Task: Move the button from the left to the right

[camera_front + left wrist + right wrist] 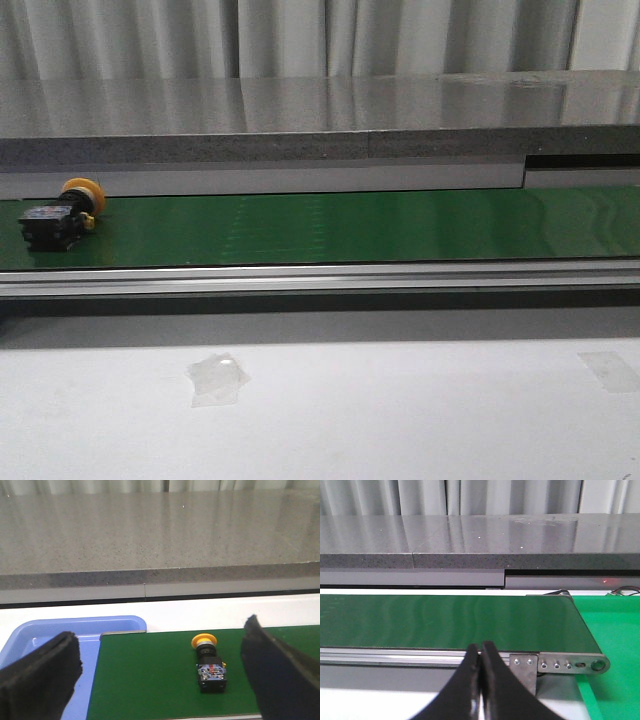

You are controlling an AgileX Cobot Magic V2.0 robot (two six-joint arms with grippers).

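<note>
Lying on green belt (350,225), button (60,215); no legible markings

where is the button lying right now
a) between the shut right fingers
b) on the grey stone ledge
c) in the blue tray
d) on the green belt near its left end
d: the button lies on its side on the green belt near its left end, outside the blue tray.

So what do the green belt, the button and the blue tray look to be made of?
Green belt: probably rubbery or PVC sheet, with a smooth satin sheen and faint reflections.
Button: likely plastic, with a glossy yellow-orange cap on a matte dark body.
Blue tray: looks like moulded plastic, with rounded corners and a soft shine.
</note>
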